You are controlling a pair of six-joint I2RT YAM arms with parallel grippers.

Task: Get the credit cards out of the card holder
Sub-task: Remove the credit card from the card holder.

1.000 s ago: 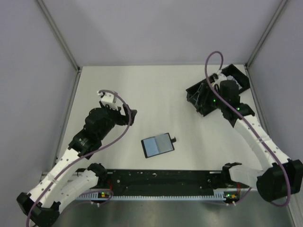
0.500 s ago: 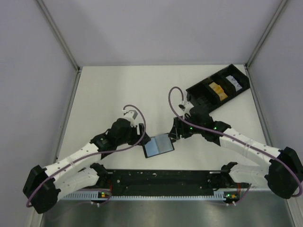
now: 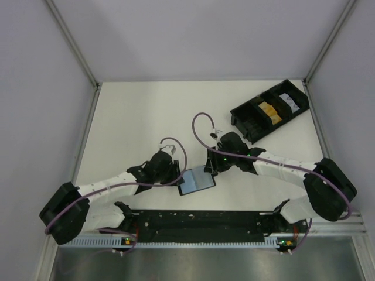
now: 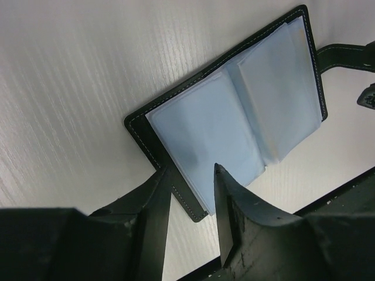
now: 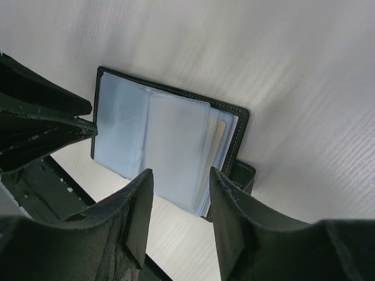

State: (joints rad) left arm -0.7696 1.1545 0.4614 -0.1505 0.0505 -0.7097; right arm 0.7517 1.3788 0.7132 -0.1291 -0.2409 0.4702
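Observation:
The card holder lies open on the table, black outside with blue-grey sleeves. A pale yellow edge of a credit card shows between the sleeves on its tab side. My left gripper is low at the holder's left edge. In the left wrist view its fingers stand apart, straddling the near corner. My right gripper is at the upper right edge. Its jaws are open over the stacked sleeves beside the black tab. Neither gripper holds anything.
A black compartmented tray sits at the back right with an orange-yellow card and a white item in it. A long black rail runs along the near table edge. Grey walls enclose the table.
Both arms swung inward and came down onto the card holder. The right arm came away from the tray. Both pairs of jaws have narrowed.

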